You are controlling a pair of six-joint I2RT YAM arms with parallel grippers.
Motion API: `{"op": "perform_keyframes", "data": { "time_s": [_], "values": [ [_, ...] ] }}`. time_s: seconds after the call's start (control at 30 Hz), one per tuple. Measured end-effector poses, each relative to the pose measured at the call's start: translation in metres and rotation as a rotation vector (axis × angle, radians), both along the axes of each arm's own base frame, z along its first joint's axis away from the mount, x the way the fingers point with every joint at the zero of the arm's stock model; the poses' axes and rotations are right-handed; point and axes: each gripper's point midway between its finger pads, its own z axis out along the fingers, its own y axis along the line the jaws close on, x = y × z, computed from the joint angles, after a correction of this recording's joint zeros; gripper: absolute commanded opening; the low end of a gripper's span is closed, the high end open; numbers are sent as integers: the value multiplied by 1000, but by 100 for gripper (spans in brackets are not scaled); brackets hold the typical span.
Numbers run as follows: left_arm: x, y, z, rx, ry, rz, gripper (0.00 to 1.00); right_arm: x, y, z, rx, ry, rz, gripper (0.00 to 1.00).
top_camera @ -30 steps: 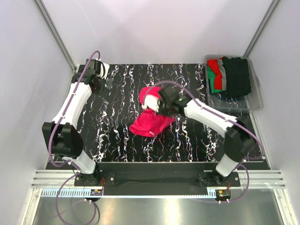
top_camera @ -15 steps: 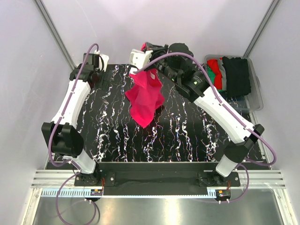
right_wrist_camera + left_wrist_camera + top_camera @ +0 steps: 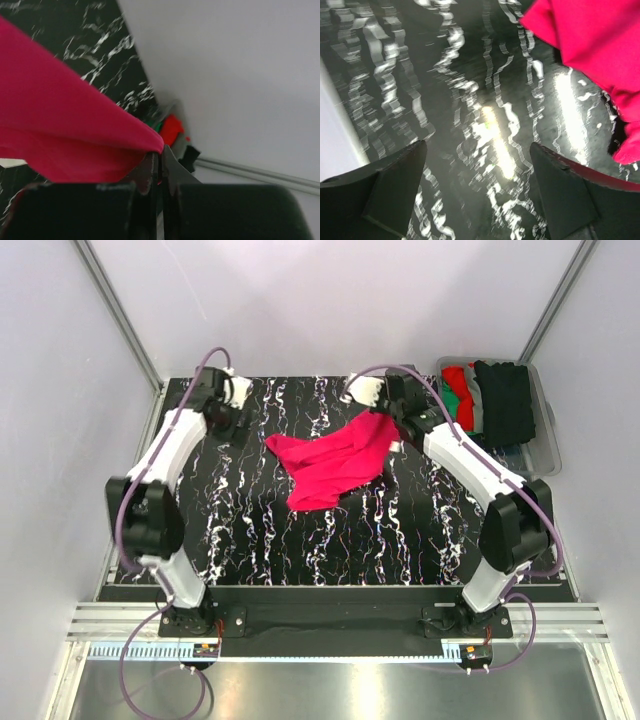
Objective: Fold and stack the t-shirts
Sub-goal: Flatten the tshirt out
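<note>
The pinkish-red t-shirt [image 3: 335, 463] lies stretched across the middle of the black marbled table, one end lifted at the back right. My right gripper [image 3: 393, 428] is shut on that end of the shirt; in the right wrist view the cloth [image 3: 65, 135] runs left from my closed fingertips [image 3: 158, 155]. My left gripper [image 3: 232, 405] is open and empty at the back left, well above the table. In the left wrist view its fingers [image 3: 395, 185] frame bare tabletop and the shirt's edge [image 3: 600, 40] lies at the upper right.
A clear bin [image 3: 540, 455] at the back right holds folded red [image 3: 458, 380], green [image 3: 457, 412] and black [image 3: 504, 400] shirts. White walls close in the table on three sides. A metal rail [image 3: 330, 625] runs along the near edge.
My right gripper has come down and to the right from high at the back, laying the hanging shirt out over the table. My left arm has shifted slightly right.
</note>
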Motion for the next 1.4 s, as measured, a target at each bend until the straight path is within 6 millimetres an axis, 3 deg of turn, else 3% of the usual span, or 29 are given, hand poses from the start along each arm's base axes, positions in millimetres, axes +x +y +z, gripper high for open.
{"op": "perform_keyframes", "data": {
  "time_s": [0.1,0.27,0.4,0.5,0.8,1.07,1.33,1.4],
  "values": [
    [19,-11,-38,-26,89,-32,85,-6,-17,-36,-29,88,-42,0],
    [62,-27,-92,-66,200,-57,61,-9,-18,-36,-14,89,-58,0],
    [94,-42,-116,-122,235,-76,63,-9,-20,-35,-9,89,-68,0],
    [99,-51,-123,-157,253,-91,64,-10,-21,-38,-8,95,-73,0],
    [121,-75,-118,-238,214,-102,62,-13,-22,-43,-7,118,-81,0],
    [130,-96,-142,-269,229,-120,63,-12,-25,-48,-20,141,-102,0],
    [136,-116,-130,-281,190,-163,62,-11,-26,-59,-36,170,-110,0],
    [135,-117,-130,-282,191,-165,57,-10,-25,-61,-37,175,-111,0]
  ]
}}
